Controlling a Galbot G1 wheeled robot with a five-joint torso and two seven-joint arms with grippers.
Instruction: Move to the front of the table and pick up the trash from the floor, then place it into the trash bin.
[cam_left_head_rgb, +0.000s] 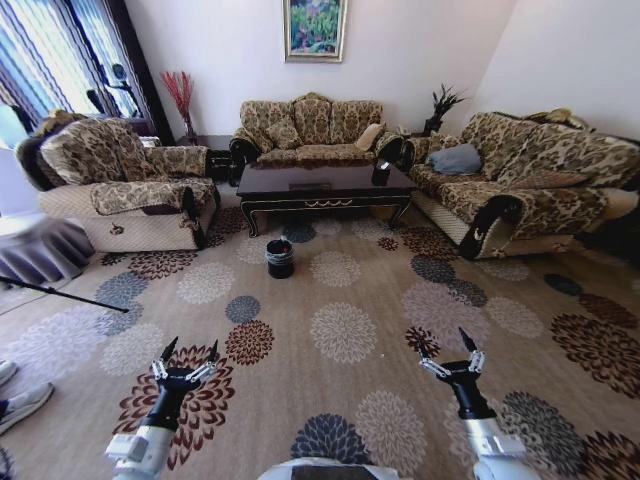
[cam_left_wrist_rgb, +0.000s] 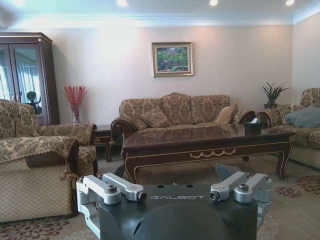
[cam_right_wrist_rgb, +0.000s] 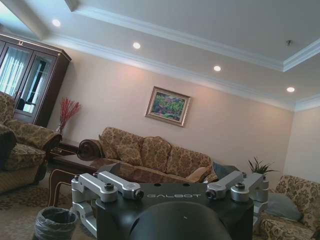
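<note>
The dark glossy table (cam_left_head_rgb: 325, 185) stands far ahead, between the sofas, and also shows in the left wrist view (cam_left_wrist_rgb: 205, 142). In front of its left half, the small black trash bin (cam_left_head_rgb: 280, 257) with a plastic liner sits on the patterned floor (cam_left_head_rgb: 380, 290); the right wrist view shows the trash bin (cam_right_wrist_rgb: 55, 222) low and close. My left gripper (cam_left_head_rgb: 190, 348) and right gripper (cam_left_head_rgb: 444, 342) hover high over the carpet near me, both open and holding nothing. The trash is out of view.
A patterned armchair (cam_left_head_rgb: 120, 185) flanks the table on the left. One sofa (cam_left_head_rgb: 310, 130) stands behind it, another (cam_left_head_rgb: 530, 180) on the right. A black tissue box (cam_left_head_rgb: 381, 172) sits on the table. A person's shoes (cam_left_head_rgb: 20, 400) and a dark rod (cam_left_head_rgb: 60, 293) lie left. Open carpet stretches ahead.
</note>
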